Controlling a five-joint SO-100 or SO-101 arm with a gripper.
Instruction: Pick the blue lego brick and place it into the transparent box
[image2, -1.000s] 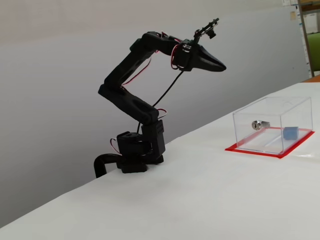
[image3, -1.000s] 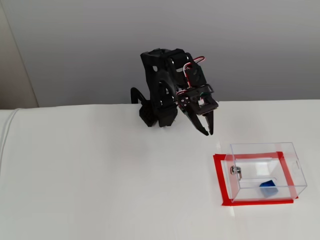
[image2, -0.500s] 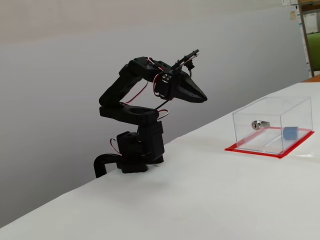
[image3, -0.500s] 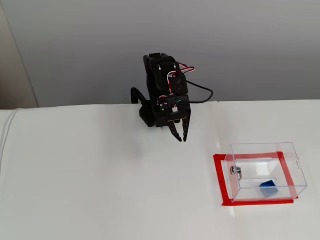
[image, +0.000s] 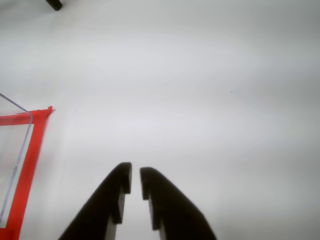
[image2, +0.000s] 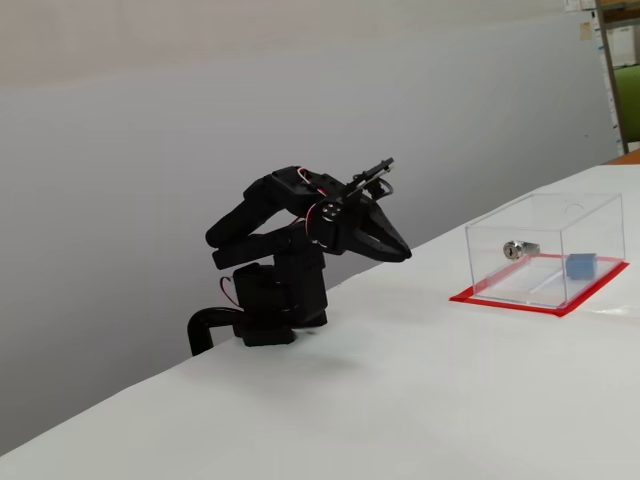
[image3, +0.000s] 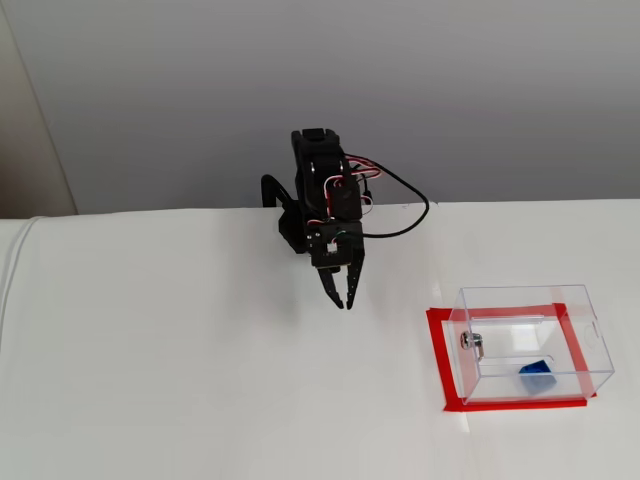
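The blue lego brick (image3: 536, 377) lies inside the transparent box (image3: 528, 341), on its floor toward the 4 o'clock corner in a fixed view, with the small silver lock (image3: 473, 343) on the box wall at about 9 o'clock from it. In a fixed view from the side the brick (image2: 581, 266) sits low at the right end of the box (image2: 545, 250), and the lock (image2: 515, 249) shows at the left end. The box stands on its red base (image3: 438, 365) on the white desk (image3: 200, 380). Neither brick nor box has shifted across the earlier pictures.

What has changed is the arm (image2: 270, 255). A second ago it was stretched up high with the tool reaching toward the box; half a second ago it was partly folded; now it is folded low over its own base, and the tool (image2: 403, 254) hangs a hand's width above the desk, well apart from the box, which lies at about 4 o'clock from the tool (image3: 343, 298) in a fixed view. The tool has swung away from the box side toward the middle of the desk.

In the wrist view the tool (image: 135, 179) holds nothing; its two black fingers (image: 162, 200) stand nearly pressed together, with only a thin slit of bare desk between the tips. A corner of the box and its red base (image: 27, 160) shows at the 9 o'clock edge of that view.
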